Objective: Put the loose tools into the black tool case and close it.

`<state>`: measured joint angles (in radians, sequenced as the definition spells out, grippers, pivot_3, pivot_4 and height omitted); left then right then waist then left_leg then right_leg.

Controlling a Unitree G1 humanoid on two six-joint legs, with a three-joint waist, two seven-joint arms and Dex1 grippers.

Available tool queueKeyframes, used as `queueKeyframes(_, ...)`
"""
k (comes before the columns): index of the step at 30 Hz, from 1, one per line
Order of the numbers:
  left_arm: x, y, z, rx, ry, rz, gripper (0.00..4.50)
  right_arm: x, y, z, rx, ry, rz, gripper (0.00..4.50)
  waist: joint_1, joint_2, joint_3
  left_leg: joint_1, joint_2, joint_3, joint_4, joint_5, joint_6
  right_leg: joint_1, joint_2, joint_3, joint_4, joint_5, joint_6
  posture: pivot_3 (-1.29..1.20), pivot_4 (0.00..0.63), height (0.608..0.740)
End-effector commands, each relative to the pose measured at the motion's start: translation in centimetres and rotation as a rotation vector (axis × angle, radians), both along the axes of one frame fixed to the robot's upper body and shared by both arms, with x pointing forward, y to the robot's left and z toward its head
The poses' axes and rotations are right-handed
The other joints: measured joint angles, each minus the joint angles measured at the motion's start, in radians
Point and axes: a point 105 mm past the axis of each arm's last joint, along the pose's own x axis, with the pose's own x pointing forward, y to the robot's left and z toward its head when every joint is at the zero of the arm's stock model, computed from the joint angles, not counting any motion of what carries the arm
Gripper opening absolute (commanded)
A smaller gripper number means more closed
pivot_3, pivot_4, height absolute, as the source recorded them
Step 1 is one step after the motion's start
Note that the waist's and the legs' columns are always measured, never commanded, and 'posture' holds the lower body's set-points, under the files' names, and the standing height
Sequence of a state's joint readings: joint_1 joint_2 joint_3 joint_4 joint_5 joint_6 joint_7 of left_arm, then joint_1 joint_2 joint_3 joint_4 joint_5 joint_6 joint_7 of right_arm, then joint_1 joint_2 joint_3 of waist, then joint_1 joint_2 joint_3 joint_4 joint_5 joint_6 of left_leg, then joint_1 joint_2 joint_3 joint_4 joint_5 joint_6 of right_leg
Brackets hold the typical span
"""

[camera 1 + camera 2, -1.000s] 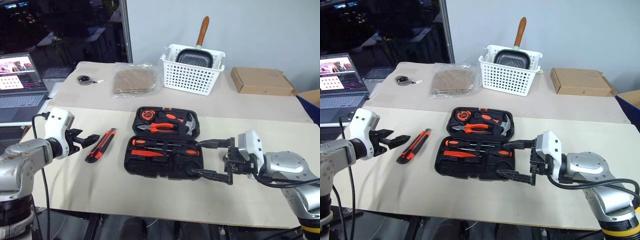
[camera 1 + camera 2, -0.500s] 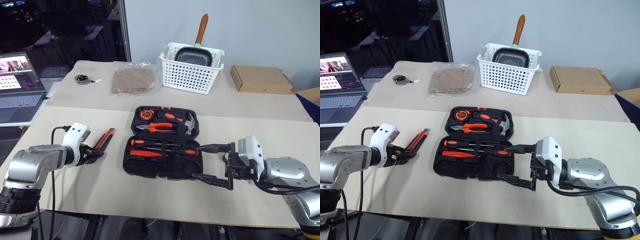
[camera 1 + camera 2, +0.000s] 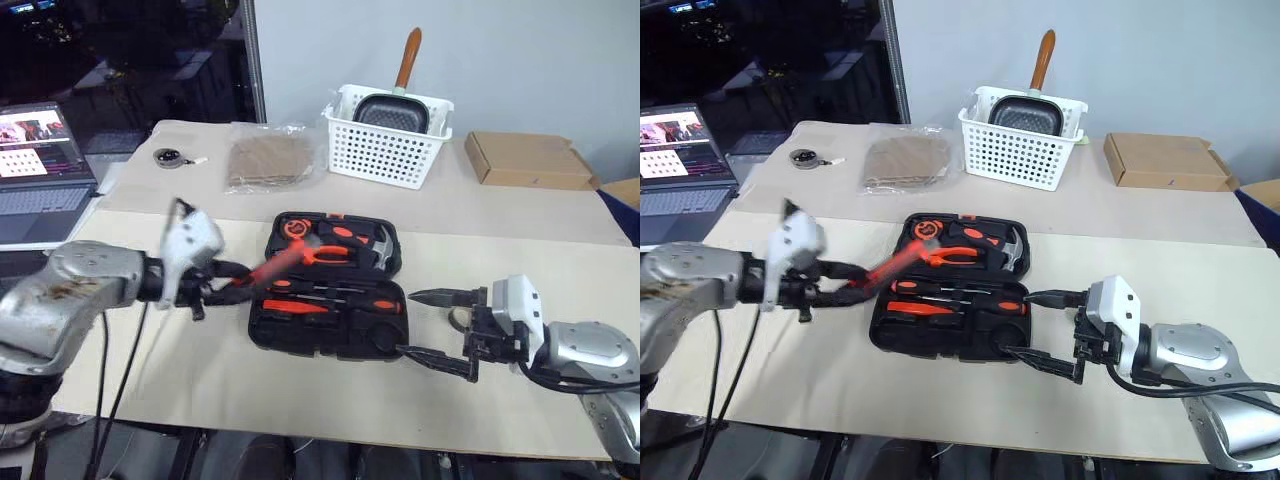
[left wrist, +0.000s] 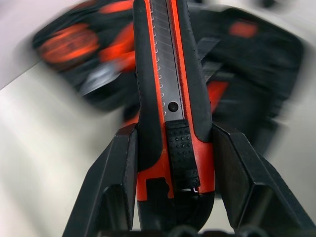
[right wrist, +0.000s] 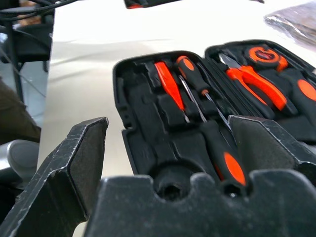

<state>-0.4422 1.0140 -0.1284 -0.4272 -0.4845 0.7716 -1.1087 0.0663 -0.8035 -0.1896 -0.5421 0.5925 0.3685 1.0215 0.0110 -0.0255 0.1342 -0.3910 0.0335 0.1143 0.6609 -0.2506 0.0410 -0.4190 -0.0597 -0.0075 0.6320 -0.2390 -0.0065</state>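
Observation:
The black tool case (image 3: pixel 262 333) lies open in the middle of the table, with screwdrivers (image 3: pixel 330 304) in its near half and pliers and a hammer in the far half. My left gripper (image 3: pixel 226 283) is shut on the red-and-black utility knife (image 3: pixel 272 264), which hangs tilted above the case's left edge. In the left wrist view the knife (image 4: pixel 170 98) sits squeezed between both fingers (image 4: pixel 116 173). My right gripper (image 3: pixel 408 322) stands open at the case's near right corner, and its wrist view looks over the case (image 5: pixel 129 94). A small grey tape ring (image 3: pixel 171 158) lies at the far left.
A white lattice basket (image 3: pixel 385 150) holding a pan stands at the back. A flat cardboard box (image 3: pixel 525 160) lies to its right and a plastic bag (image 3: pixel 268 162) with brown sheets to its left. An open laptop (image 3: pixel 40 170) sits off the table's left side.
My left gripper closed on the utility knife, lifted it off the table and carried it right toward the case. The right gripper stayed open near the case's corner.

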Motion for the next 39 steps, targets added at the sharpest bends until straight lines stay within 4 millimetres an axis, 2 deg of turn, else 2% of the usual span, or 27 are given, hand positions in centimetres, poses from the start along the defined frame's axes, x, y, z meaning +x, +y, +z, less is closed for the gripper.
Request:
queueKeyframes(1, 0.4, -2.0, -2.3, 0.121, -0.002, -0.186, 1.72, -0.6, -0.7, 1.2, -0.019, -0.062, -0.026, 4.5, 0.001, 0.0, 0.0, 0.0, 0.0, 0.0, 0.0, 0.0, 0.0, 0.0, 0.001, 0.001, 0.0, 0.0, 0.0, 0.0, 0.15, 0.74)
queueKeyframes(5, 1.0, -2.7, -3.8, 0.187, 0.01, -0.278, 1.72, -1.1, -1.2, 1.0, -0.028, -0.052, -0.048, 4.5, -0.001, 0.0, 0.0, 0.0, 0.0, -0.001, 0.001, 0.001, 0.001, 0.0, 0.003, 0.0, 0.0, 0.0, 0.0, 0.0, 0.15, 0.74)
queueKeyframes(10, 1.2, -2.6, -5.5, 0.265, 0.001, -0.35, 1.72, -2.0, -2.2, 0.5, -0.062, -0.037, -0.073, 4.5, 0.001, 0.0, 0.0, -0.001, 0.0, -0.001, 0.001, 0.0, 0.001, -0.001, 0.003, 0.001, 0.0, 0.0, 0.001, 0.0, 0.15, 0.74)
queueKeyframes(14, 1.7, -3.3, -5.9, 0.274, -0.004, -0.375, 1.72, -2.2, -2.6, 0.6, -0.074, -0.035, -0.08, 4.5, 0.001, 0.0, 0.0, 0.0, -0.001, -0.001, 0.002, 0.0, 0.002, 0.0, 0.002, 0.001, 0.0, 0.0, 0.002, 0.0, 0.15, 0.74)
queueKeyframes(20, 1.2, -2.9, -6.7, 0.304, 0.031, -0.423, 1.72, -2.4, -3.5, 0.7, -0.108, -0.027, -0.073, 4.5, 0.0, 0.001, -0.001, 0.002, 0.0, -0.001, 0.003, 0.0, 0.002, 0.002, 0.003, 0.002, 0.001, 0.0, 0.002, 0.0, 0.15, 0.74)
queueKeyframes(25, 0.9, -2.9, -6.7, 0.276, 0.028, -0.397, 1.72, -2.2, -3.9, 0.9, -0.116, -0.031, -0.073, 4.5, -0.003, 0.001, -0.001, 0.002, 0.0, -0.001, 0.003, 0.0, 0.002, 0.002, 0.004, 0.002, 0.001, 0.0, 0.002, 0.0, 0.15, 0.74)
queueKeyframes(26, 1.1, -2.9, -6.5, 0.265, 0.02, -0.378, 2.72, -2.2, -3.8, 0.9, -0.116, -0.032, -0.072, 4.5, -0.003, 0.001, -0.001, 0.002, 0.0, -0.001, 0.003, 0.0, 0.002, 0.002, 0.004, 0.002, 0.001, 0.0, 0.002, 0.0, 0.15, 0.74)
queueKeyframes(27, 1.2, -2.9, -6.2, 0.251, 0.01, -0.36, 2.92, -2.2, -3.8, 0.9, -0.117, -0.032, -0.07, 4.5, -0.004, 0.001, -0.001, 0.002, 0.0, -0.001, 0.003, 0.0, 0.002, 0.002, 0.003, 0.002, 0.001, 0.0, 0.002, 0.0, 0.15, 0.74)
queueKeyframes(28, 1.3, -2.8, -5.9, 0.244, 0.005, -0.35, 3.38, -2.2, -3.7, 0.9, -0.117, -0.033, -0.069, 4.5, -0.004, 0.001, -0.001, 0.001, 0.0, -0.001, 0.003, 0.0, 0.002, 0.002, 0.003, 0.002, 0.001, 0.0, 0.002, 0.0, 0.15, 0.74)
queueKeyframes(29, 1.1, -2.8, -4.8, 0.194, -0.003, -0.336, 3.57, -2.1, -3.7, 0.9, -0.116, -0.034, -0.067, 4.5, -0.004, 0.001, -0.001, 0.001, 0.0, -0.001, 0.003, 0.0, 0.003, 0.002, 0.003, 0.003, 0.001, 0.0, 0.002, 0.0, 0.15, 0.74)
queueKeyframes(34, 0.7, -2.6, 0.0, -0.114, 0.001, -0.205, 3.57, -1.9, -3.5, 0.9, -0.11, -0.036, -0.064, 4.5, -0.005, 0.001, -0.001, -0.001, 0.001, -0.001, 0.003, 0.0, 0.003, -0.001, 0.003, 0.003, 0.001, 0.0, 0.002, 0.0, 0.15, 0.74)
queueKeyframes(35, 0.5, -2.6, 0.3, -0.168, 0.002, -0.194, 3.04, -1.8, -3.4, 0.9, -0.107, -0.038, -0.063, 4.5, -0.004, 0.001, -0.001, -0.001, 0.001, -0.001, 0.003, 0.0, 0.002, -0.001, 0.002, 0.002, 0.001, 0.0, 0.002, 0.0, 0.15, 0.74)
queueKeyframes(36, 0.2, -2.7, 0.2, -0.202, -0.002, -0.19, 2.83, -1.7, -3.3, 0.9, -0.104, -0.039, -0.062, 4.5, -0.003, 0.001, -0.001, -0.001, 0.001, -0.001, 0.004, 0.0, 0.002, -0.001, 0.002, 0.002, 0.002, 0.0, 0.002, 0.0, 0.15, 0.74)
queueKeyframes(39, 0.4, -3.4, -1.4, -0.301, -0.022, -0.11, 1.76, -1.4, -3.0, 1.0, -0.093, -0.042, -0.058, 4.5, -0.002, 0.003, -0.002, 0.002, 0.0, -0.001, 0.004, 0.0, 0.002, 0.003, 0.0, 0.002, 0.002, -0.001, 0.003, 0.0, 0.15, 0.74)
